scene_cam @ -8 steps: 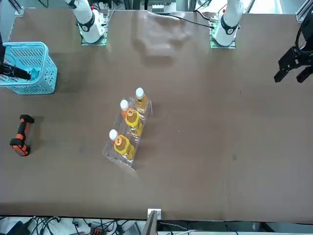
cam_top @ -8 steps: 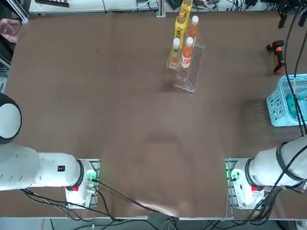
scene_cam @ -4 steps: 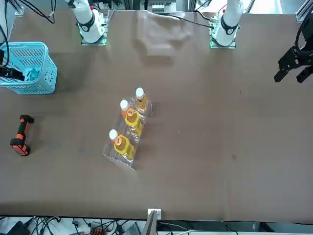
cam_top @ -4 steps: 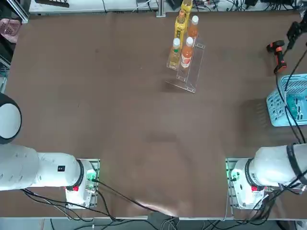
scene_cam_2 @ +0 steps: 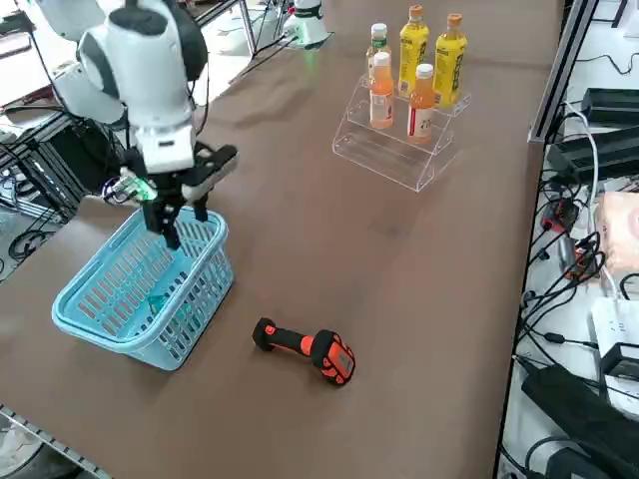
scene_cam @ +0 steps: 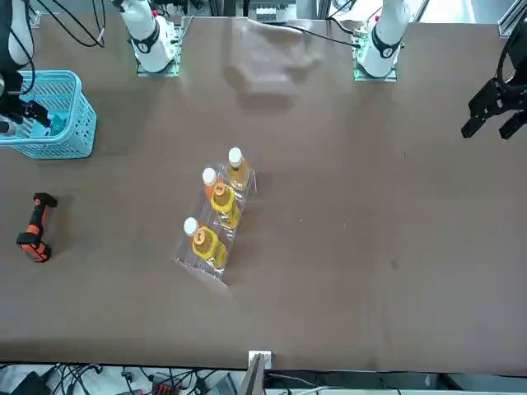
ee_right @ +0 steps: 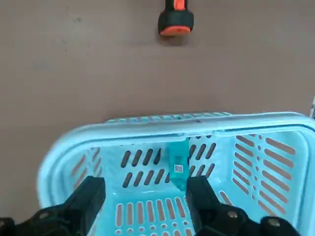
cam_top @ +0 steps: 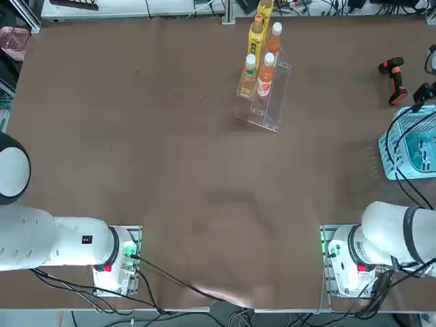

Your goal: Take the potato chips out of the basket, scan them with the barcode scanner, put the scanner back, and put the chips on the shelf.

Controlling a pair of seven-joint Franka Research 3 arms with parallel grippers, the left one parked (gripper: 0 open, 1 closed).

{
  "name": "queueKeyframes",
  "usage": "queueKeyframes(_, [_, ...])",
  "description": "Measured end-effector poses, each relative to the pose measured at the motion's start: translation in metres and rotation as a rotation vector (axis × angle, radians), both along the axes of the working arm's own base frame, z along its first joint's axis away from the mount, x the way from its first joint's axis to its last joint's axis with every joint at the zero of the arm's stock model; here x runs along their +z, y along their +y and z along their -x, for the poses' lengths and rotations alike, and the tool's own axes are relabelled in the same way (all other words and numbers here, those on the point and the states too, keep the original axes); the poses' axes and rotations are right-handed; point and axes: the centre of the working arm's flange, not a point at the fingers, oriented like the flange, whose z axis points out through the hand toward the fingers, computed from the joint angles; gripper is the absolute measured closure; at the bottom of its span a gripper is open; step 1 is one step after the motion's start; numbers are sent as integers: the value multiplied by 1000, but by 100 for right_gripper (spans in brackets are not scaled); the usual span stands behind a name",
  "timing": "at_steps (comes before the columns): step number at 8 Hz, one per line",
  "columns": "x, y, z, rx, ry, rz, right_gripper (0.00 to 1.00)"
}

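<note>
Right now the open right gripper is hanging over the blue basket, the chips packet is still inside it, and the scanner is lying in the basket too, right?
Not quite. The barcode scanner lies on the table outside the basket, as the right side view shows. The rest holds: the right gripper hangs open over the basket, and the potato chips are inside it.

Light blue plastic lattice basket (ee_right: 162, 129), slotted walls; small teal-blue chip packet (ee_right: 178, 163) with white barcode patch; black pistol-shaped scanner (scene_cam_2: 304, 348), orange-red accents; clear acrylic stepped shelf (scene_cam_2: 394, 140); orange and yellow bottles (scene_cam_2: 423, 101), white caps; brown table (cam_top: 170, 157); black gripper fingers (ee_right: 202, 201).
</note>
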Motion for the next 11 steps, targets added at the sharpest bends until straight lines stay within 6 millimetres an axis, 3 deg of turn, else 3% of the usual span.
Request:
queueKeyframes(2, [-33,-26,15,14,16,-21,0])
queueKeyframes(7, [-102,-47,19,1,47,-38,0])
queueKeyframes(9, [-120,-61,29,-5,53,-44,0])
queueKeyframes(11, [-122,-69,36,-5,58,-49,0])
